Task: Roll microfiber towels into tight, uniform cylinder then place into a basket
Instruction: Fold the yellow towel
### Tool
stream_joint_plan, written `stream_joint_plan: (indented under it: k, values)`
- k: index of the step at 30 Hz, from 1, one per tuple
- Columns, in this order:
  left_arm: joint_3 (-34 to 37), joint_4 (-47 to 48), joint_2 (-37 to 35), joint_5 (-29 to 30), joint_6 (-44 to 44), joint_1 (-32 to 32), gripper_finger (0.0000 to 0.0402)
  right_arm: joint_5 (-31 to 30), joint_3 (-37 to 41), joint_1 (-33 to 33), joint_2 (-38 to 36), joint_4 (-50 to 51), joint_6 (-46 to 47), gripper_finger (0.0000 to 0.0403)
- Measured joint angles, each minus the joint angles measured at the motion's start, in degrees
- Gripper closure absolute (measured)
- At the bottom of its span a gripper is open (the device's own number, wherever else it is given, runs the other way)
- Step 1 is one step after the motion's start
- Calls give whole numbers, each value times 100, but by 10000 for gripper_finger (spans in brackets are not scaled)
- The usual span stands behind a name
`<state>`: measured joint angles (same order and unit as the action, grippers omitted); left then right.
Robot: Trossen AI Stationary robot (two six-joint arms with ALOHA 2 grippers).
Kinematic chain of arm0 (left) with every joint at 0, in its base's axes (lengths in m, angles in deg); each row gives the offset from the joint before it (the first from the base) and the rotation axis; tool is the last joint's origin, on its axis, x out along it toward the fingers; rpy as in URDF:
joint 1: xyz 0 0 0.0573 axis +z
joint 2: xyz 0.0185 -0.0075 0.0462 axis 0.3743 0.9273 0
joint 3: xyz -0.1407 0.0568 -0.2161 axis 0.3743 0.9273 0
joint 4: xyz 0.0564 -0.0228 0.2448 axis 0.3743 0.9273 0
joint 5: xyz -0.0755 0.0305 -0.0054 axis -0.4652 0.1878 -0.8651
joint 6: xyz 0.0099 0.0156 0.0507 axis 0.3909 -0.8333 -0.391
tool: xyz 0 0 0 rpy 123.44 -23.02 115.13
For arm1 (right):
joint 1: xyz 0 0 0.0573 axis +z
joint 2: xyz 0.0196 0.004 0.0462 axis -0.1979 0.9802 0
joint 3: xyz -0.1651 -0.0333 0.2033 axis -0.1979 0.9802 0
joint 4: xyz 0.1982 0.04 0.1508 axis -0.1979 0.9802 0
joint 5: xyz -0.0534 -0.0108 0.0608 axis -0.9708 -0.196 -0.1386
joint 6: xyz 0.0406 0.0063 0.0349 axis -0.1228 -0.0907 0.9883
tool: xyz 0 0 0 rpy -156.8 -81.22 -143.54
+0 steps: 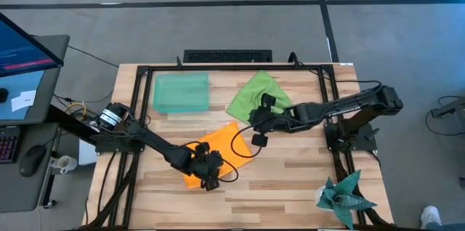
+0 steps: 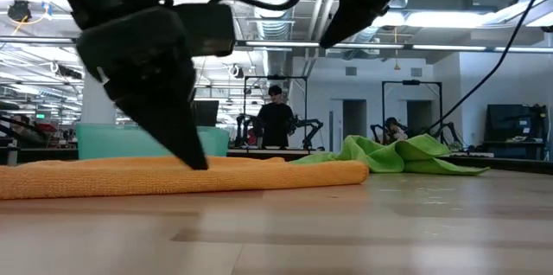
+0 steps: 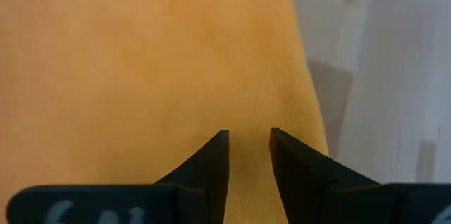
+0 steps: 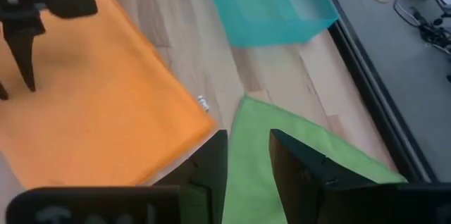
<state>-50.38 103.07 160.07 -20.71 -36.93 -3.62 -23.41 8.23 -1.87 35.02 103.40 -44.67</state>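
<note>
I am reading this as the very start of the job: the basket (image 1: 181, 93) is holding nothing, and neither towel is showing a roll yet. The orange towel (image 1: 218, 144) is lying flat on the table (image 1: 290, 173), just in front of the basket. The green towel (image 1: 256, 90) is sitting crumpled beside the basket, toward the right arm's side. My left gripper (image 3: 249, 141) is pressing down on the orange towel's near part, jaws narrowly apart and clamping nothing I can see. My right gripper (image 4: 248, 141) is hovering between the two towels, jaws likewise slightly parted and empty. Both rolls and both placements are remaining.
</note>
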Motion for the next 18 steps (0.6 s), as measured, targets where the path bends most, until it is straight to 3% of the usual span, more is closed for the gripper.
stream_joint_plan:
  k: [7, 11, 14, 18]
  values:
    - [165, 41, -34, -830, -171, -145, 306, 2, -9, 16, -33, -12, 118, 276]
    - [158, 173, -68, -1628, -653, -297, 306, 2, -9, 13, -33, -11, 122, 276]
    - [18, 741, -76, -2260, -896, -493, 306, 7, -9, 37, -33, 23, 122, 276]
    - [-301, 1941, -59, -2532, -317, -769, 306, 23, -9, 74, -33, 191, 130, 276]
